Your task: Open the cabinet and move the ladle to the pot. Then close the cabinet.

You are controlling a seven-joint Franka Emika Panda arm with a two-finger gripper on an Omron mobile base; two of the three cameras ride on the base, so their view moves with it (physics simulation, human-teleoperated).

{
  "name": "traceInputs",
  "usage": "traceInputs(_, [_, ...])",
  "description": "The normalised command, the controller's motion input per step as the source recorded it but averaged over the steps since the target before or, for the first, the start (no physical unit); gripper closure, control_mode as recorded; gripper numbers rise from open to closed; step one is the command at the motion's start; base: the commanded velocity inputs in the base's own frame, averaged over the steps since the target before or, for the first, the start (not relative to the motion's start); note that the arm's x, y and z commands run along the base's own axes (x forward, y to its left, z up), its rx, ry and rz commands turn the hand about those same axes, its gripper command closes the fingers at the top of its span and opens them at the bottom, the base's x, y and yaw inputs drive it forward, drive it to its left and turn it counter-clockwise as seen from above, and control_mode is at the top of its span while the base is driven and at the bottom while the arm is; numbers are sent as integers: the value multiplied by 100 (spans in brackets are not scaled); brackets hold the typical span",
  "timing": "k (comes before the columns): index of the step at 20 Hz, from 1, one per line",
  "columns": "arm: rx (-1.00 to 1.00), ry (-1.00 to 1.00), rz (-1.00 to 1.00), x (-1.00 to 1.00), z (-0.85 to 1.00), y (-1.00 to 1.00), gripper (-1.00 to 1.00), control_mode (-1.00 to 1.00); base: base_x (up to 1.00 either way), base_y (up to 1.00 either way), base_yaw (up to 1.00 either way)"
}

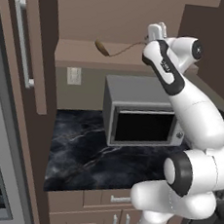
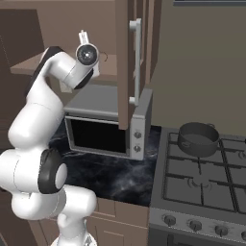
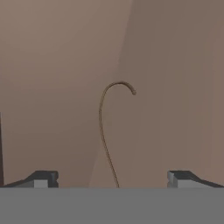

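The brown wall cabinet stands open, its left door (image 1: 30, 46) swung out with a long silver handle and its right door (image 2: 127, 62) seen edge-on. On the cabinet's shelf (image 1: 81, 52) lies the small brown ladle (image 1: 104, 48), bowl to the left, thin handle running right toward my gripper (image 1: 157, 31). In the hand view the ladle's curved handle (image 3: 103, 127) rises between my fingertips (image 3: 42, 178), and the jaws stand wide apart around it without touching. My gripper (image 2: 84, 36) is open at shelf height. The dark pot (image 2: 197, 138) sits on the stove's back left burner.
A grey microwave (image 1: 140, 114) stands on the black marble counter (image 1: 80, 154) right under the shelf. The gas stove (image 2: 202, 185) is to its right. The open right door hangs between the shelf and the stove. Low drawers and doors (image 1: 98, 215) run beneath the counter.
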Motion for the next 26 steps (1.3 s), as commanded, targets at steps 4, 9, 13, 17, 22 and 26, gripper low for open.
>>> traceInputs(4, [0,0,0,26,0,0,-100,-100,0,0,0])
traceInputs(9, [0,0,0,31,0,0,-100,-100,0,0,0])
traceInputs(13, [0,-4,0,33,0,0,-100,-100,0,0,0])
traceInputs(17, [0,-5,0,33,0,0,-100,-100,0,0,0])
traceInputs(22, [0,-7,0,31,0,0,-100,-100,0,0,0])
traceInputs(26, [0,-1,0,25,15,0,-100,-100,0,0,0])
